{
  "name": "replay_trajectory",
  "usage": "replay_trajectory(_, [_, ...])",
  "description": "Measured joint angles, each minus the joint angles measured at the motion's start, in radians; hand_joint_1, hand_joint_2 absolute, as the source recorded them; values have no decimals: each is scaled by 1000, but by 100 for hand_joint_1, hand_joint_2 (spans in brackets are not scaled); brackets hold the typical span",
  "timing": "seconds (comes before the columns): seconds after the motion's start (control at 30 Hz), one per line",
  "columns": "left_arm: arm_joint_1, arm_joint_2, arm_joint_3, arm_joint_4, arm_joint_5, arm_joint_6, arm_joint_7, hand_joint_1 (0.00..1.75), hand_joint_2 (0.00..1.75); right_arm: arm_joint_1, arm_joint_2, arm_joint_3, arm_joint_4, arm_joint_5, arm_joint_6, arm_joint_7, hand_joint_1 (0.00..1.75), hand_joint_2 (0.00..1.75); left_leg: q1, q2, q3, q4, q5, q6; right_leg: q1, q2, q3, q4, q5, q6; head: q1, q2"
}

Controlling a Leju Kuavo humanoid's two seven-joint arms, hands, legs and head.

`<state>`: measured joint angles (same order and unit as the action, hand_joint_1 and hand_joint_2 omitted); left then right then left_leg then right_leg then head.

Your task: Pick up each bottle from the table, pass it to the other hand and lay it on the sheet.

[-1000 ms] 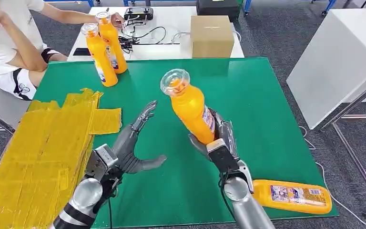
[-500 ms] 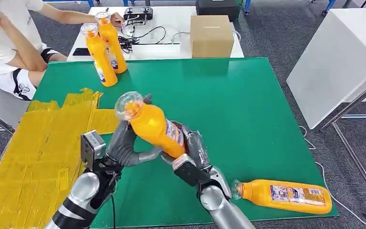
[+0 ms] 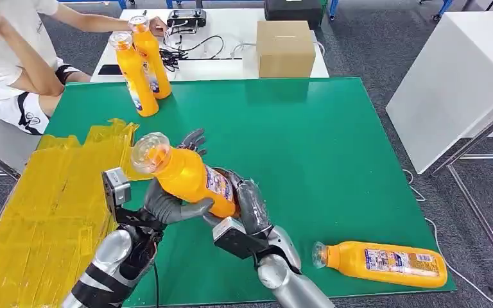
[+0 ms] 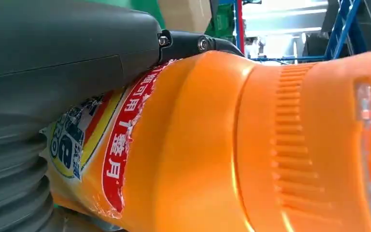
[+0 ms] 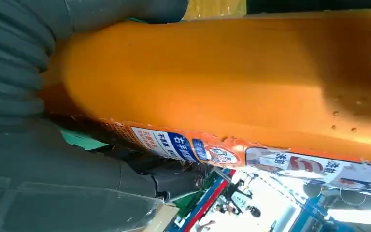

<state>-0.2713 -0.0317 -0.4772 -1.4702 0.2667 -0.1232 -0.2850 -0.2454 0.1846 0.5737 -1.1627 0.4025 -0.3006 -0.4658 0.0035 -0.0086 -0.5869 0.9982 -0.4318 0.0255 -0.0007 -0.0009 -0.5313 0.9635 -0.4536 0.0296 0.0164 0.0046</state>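
Observation:
An orange bottle (image 3: pixel 189 179) with a clear cap hangs tilted above the green table (image 3: pixel 334 141), cap toward the yellow sheet (image 3: pixel 51 205). My right hand (image 3: pixel 247 208) grips its lower end. My left hand (image 3: pixel 167 205) is open around its middle, thumb underneath and fingers (image 3: pixel 194 138) behind. Up close, the left wrist view has the bottle (image 4: pixel 212 145) against my left hand (image 4: pixel 53 63). Its label side (image 5: pixel 222 82) lies across my right hand (image 5: pixel 38 169) in the right wrist view. A second orange bottle (image 3: pixel 382 263) lies at the near right edge. Two more (image 3: pixel 135 74) stand at the far left.
A person (image 3: pixel 6 64) sits at the far left and reaches an arm behind the rear standing bottle (image 3: pixel 153 61). Behind the green table, a white table carries a cardboard box (image 3: pixel 285 48) and cables. A white cabinet (image 3: pixel 456 77) stands to the right.
My right hand has carried the bottle leftward and tilted it toward the sheet. My left hand, still open, is now around the bottle's middle.

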Motion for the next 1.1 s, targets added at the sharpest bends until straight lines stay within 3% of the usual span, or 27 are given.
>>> replay_trajectory(0.03, [0, 0, 1, 1, 5, 0, 0, 12, 175, -1, 0, 2, 2, -1, 0, 0, 175, 175, 0, 0, 0, 0, 0, 0, 0, 0, 0, 0, 0, 0, 0, 0])
replay_trajectory(0.07, [0, 0, 2, 3, 15, 0, 0, 175, 175, -3, 0, 4, 4, -3, -2, 1, 175, 175, 0, 0, 0, 0, 0, 0, 0, 0, 0, 0, 0, 0, 0, 0])
replay_trajectory(0.67, [27, -41, 40, 12, 209, 97, -28, 175, 175, -48, 2, 45, 63, -36, -44, -2, 175, 175, 0, 0, 0, 0, 0, 0, 0, 0, 0, 0, 0, 0, 0, 0])
replay_trajectory(0.7, [31, -43, 41, 11, 213, 103, -31, 175, 175, -49, 2, 45, 63, -37, -46, -2, 94, 175, 0, 0, 0, 0, 0, 0, 0, 0, 0, 0, 0, 0, 0, 0])
replay_trajectory(0.73, [34, -46, 43, 9, 215, 111, -35, 175, 175, -50, 2, 45, 63, -37, -50, -2, 0, 175, 0, 0, 0, 0, 0, 0, 0, 0, -1, 0, 0, 0, 0, 0])
replay_trajectory(1.0, [43, -55, 80, -31, 129, 247, -103, 175, 175, 8, -23, 15, -34, -44, -142, -23, 0, 175, 0, 0, 0, 0, 0, 0, 0, 0, -1, 0, 0, 0, 0, 0])
replay_trajectory(1.1, [42, -40, 97, -41, -112, 406, -171, 175, 175, 44, -56, -9, -118, -1, -179, -22, 0, 175, 0, -1, -1, 0, 0, 0, 0, -1, -1, 0, 0, 0, 0, 0])
